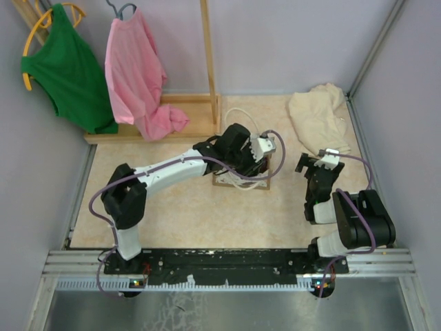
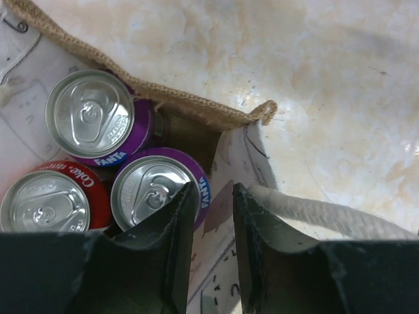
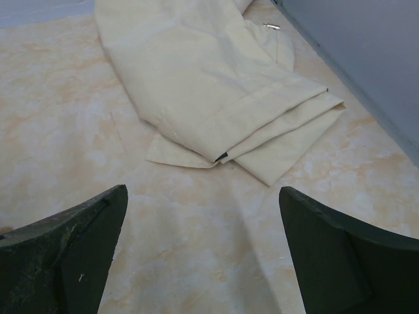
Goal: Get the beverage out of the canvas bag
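Note:
The canvas bag (image 2: 190, 104) stands open below my left gripper (image 2: 214, 196), mid-table under the left arm in the top view (image 1: 222, 181). Inside it stand three beverage cans: a purple Fanta can (image 2: 154, 193) right by my inner finger, a second Fanta can (image 2: 91, 118) and a red Coke can (image 2: 46, 206). The left gripper (image 1: 265, 148) is partly open astride the bag's side wall (image 2: 213, 261), one finger inside beside the near Fanta can, the other outside by a white rope handle (image 2: 327, 216). My right gripper (image 3: 201, 191) hangs open and empty over bare table (image 1: 313, 164).
A folded cream cloth (image 3: 209, 85) lies at the back right (image 1: 318, 114) near the grey side wall. At the back left, a wooden rack base (image 1: 186, 114) carries a pink shirt (image 1: 138, 76) and a green shirt (image 1: 65, 69).

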Action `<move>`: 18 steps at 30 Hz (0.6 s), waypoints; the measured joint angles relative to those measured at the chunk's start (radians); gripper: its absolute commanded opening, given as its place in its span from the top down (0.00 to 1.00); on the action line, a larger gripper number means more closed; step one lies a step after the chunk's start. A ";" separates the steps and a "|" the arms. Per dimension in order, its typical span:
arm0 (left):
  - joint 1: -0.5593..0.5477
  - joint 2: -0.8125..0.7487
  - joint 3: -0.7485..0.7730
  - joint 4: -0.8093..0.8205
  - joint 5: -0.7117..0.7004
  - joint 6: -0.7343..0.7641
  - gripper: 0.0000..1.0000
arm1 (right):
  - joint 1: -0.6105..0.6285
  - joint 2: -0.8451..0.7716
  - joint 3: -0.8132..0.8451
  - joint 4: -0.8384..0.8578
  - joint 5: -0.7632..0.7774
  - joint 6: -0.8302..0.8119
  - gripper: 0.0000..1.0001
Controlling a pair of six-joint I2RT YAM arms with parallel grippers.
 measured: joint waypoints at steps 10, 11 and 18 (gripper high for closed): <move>-0.049 0.000 -0.051 0.091 -0.156 0.024 0.50 | 0.000 0.000 0.000 0.000 0.000 0.000 0.01; -0.053 -0.004 -0.064 0.108 -0.171 0.025 0.49 | 0.000 0.000 0.000 0.000 0.000 0.000 0.01; -0.061 -0.016 -0.094 0.167 -0.265 0.026 0.36 | 0.000 0.000 0.000 0.000 0.000 0.000 0.01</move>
